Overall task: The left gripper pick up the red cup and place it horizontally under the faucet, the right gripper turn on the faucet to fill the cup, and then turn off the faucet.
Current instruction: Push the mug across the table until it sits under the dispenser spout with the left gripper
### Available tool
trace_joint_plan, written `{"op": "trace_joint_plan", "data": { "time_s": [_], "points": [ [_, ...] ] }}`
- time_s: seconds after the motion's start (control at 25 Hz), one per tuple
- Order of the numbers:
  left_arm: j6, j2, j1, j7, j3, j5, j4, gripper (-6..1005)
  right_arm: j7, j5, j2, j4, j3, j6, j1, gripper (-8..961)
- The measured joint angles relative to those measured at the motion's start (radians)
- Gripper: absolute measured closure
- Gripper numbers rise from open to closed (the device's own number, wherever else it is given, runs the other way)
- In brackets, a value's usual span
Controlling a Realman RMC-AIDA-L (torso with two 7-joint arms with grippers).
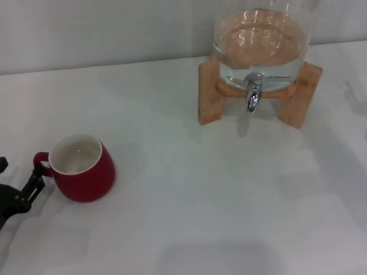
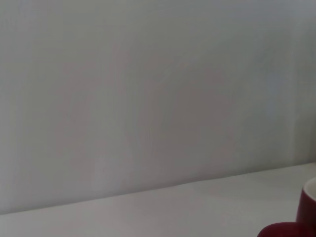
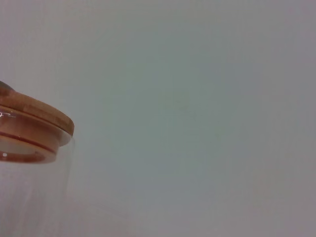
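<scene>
White table (image 1: 189,217): only head view shows left gripper (image 1: 17,192), jaws seemingly spread, beside red cup (image 1: 80,167).

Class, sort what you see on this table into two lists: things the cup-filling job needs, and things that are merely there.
Needed for the job:
- red cup, upright, near the table's left edge
- faucet on the glass jar dispenser
- left gripper, beside the cup's handle

Merely there:
- wooden stand under the dispenser
- white table
- the wall behind
</scene>
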Motion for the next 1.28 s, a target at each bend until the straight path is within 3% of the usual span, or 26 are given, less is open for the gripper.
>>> {"op": "trace_joint_plan", "data": {
  "time_s": [0.8,1.12,1.28],
  "points": [
    [0.180,0.003,-0.018,0.000,0.000,0.056,-0.123,235,-0.004,0.000,-0.001,0.001,0.000,0.000,0.002,336],
    [0.175,0.002,-0.017,0.000,0.000,0.058,-0.131,240,-0.004,0.000,-0.001,0.002,0.000,-0.001,0.002,336],
    [0.169,0.001,-0.007,0.000,0.000,0.059,-0.145,327,-0.004,0.000,-0.001,0.002,0.000,-0.002,0.002,336]
  ]
}}
